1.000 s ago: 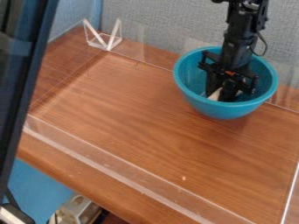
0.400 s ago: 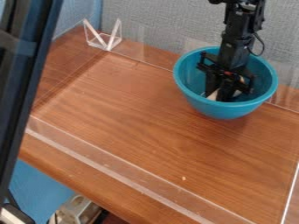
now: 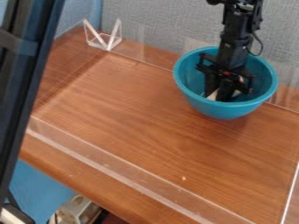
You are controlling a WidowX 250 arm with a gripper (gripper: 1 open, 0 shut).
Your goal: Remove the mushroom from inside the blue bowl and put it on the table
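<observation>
The blue bowl (image 3: 260,98) stands at the back right of the table (image 3: 135,122). My black gripper (image 3: 225,87) hangs straight down into it, fingers low inside near the bottom and a little apart. Only a thin cream sliver of the mushroom (image 3: 216,87) shows, between the dark fingers; its cap is hidden by them. The arm rises from the bowl toward the top edge of the picture.
Low clear acrylic walls (image 3: 117,162) run around the tabletop. A small clear triangular stand (image 3: 105,37) sits at the back left corner. A dark slanted post (image 3: 26,87) fills the left foreground. Bare wood stretches left of and in front of the bowl.
The fingers look the same as before, with the cream sliver still showing between them. The arm has stayed in place inside the bowl.
</observation>
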